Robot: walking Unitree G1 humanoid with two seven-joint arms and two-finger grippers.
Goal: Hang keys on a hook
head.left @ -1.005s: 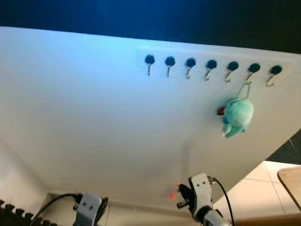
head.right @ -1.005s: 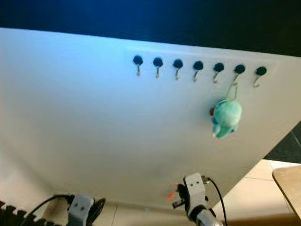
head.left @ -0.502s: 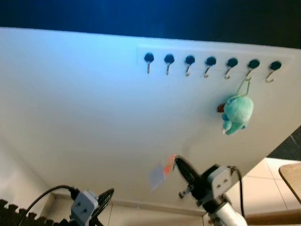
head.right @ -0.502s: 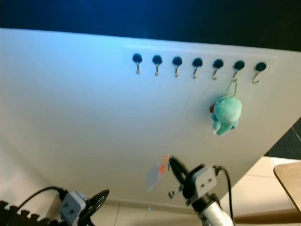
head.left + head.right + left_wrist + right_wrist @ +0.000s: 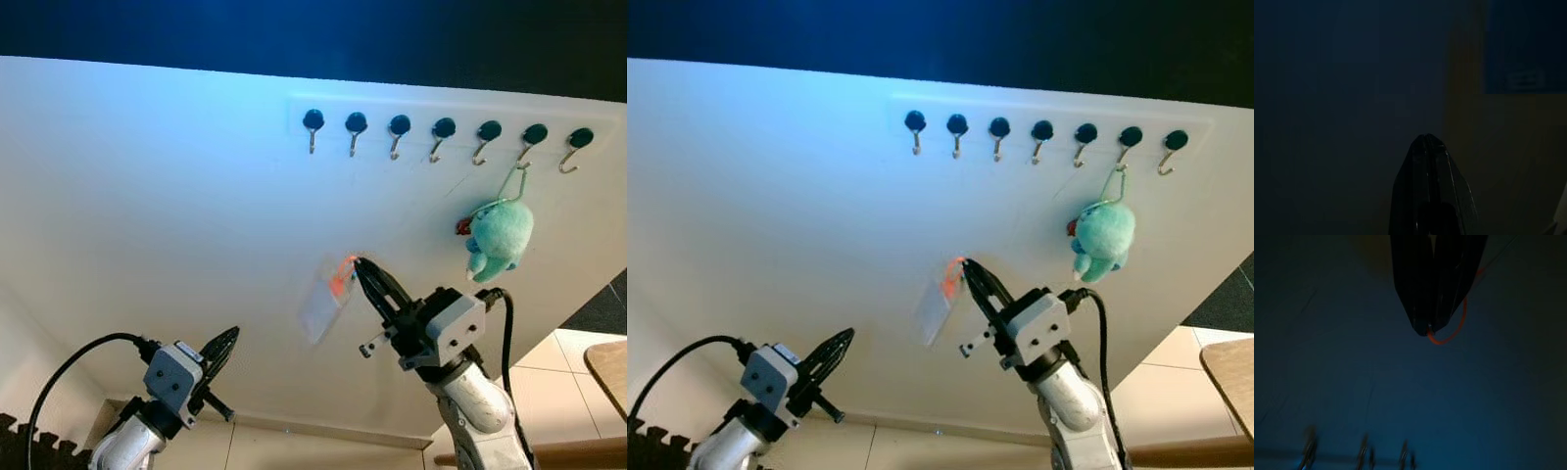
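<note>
Left gripper (image 5: pixel 227 343) sat low at the robot's left, fingers pressed together on nothing. Right gripper (image 5: pixel 357 264) was raised before the white wall (image 5: pixel 176 215), fingers clamped on the orange loop (image 5: pixel 1449 335) of the key tag (image 5: pixel 321 305); the tag hung from the tips, long axis slanting down and to the left, a pale, translucent, blurred rectangle. It hung well below the hooks (image 5: pixel 446 137), and a teal plush (image 5: pixel 500 238) hung from the sixth hook, at the right
</note>
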